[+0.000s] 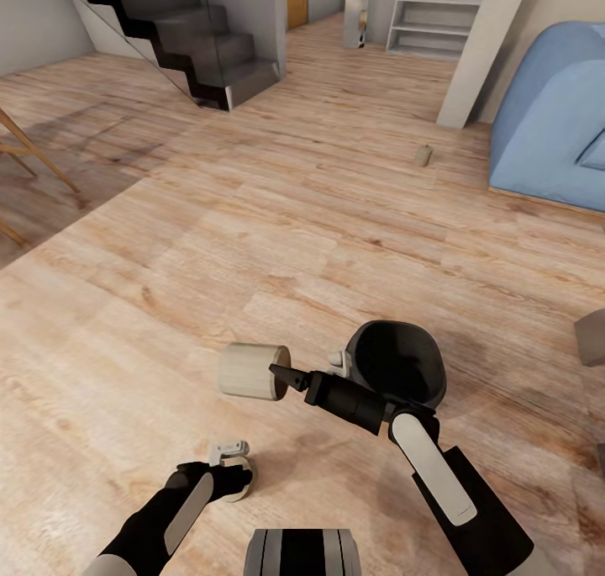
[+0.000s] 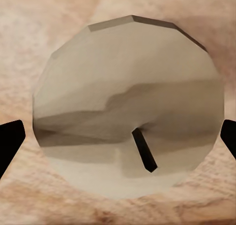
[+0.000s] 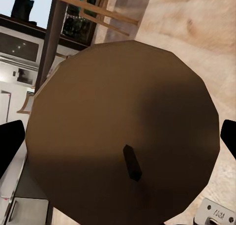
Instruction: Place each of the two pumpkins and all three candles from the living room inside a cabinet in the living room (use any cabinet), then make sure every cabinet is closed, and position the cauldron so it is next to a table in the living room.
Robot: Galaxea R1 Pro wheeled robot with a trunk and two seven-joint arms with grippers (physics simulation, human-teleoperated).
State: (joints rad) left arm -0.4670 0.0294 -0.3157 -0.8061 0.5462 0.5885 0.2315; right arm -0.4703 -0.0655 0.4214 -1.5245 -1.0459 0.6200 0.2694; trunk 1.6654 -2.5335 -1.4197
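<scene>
Nearest the robot, the left end effector (image 1: 235, 467) points down at the wood floor (image 1: 252, 248) with a tan candle (image 1: 245, 479) between its fingers; the left wrist view looks straight onto this candle's wick end (image 2: 128, 112), a dark fingertip (image 2: 10, 141) at either side of it, so the hold appears closed on the candle, though actual contact cannot be confirmed from the edges visible. Slightly farther out, the right end effector (image 1: 281, 376) reaches toward the left and carries a second candle (image 1: 252, 371) lying on its side, clear of the floor; in the right wrist view its wick end (image 3: 123, 136) sits between the two dark fingertips (image 3: 10, 148), jaws closed around it. Directly behind the right forearm the black cauldron (image 1: 395, 366) stands on the floor, mouth tilted toward the camera, its rim just beside the wrist. Well beyond, a third candle (image 1: 423, 155) stands alone on the floor near the blue sofa (image 1: 546, 130), which occupies the right edge. At the left edge, wooden chair legs (image 1: 25, 151) are present. Farthest back, a dark staircase (image 1: 185, 29) rises at upper left, and a pale grey shelf rack (image 1: 433, 25) stands against the far wall.
</scene>
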